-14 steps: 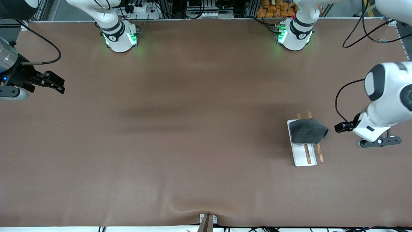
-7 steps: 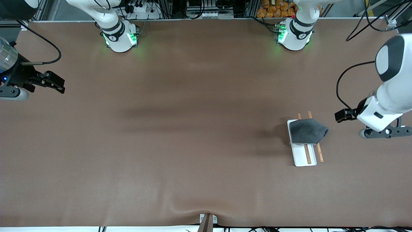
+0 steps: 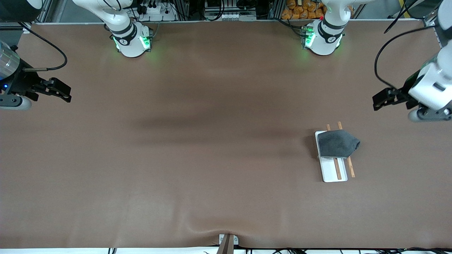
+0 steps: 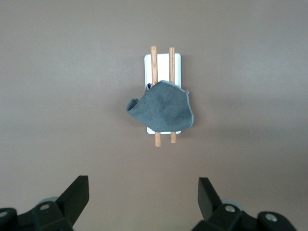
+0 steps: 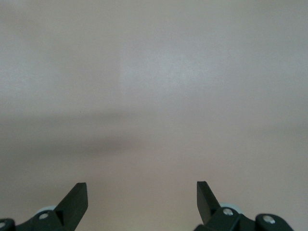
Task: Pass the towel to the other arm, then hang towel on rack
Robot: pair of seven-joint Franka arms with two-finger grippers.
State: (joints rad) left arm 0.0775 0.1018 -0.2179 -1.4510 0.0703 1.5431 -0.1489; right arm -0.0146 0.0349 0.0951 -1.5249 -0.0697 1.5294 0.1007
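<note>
Front view: the towel [image 3: 337,144] lies draped over the rack [image 3: 333,165] on the desk [image 3: 212,141], near the left arm's end; left end effector [image 3: 379,100] and right end effector [image 3: 63,92] both hover wide open, empty

High front camera faces the bases; left wrist camera shares its towel [image 3: 337,143] and rack [image 4: 163,65].
</note>
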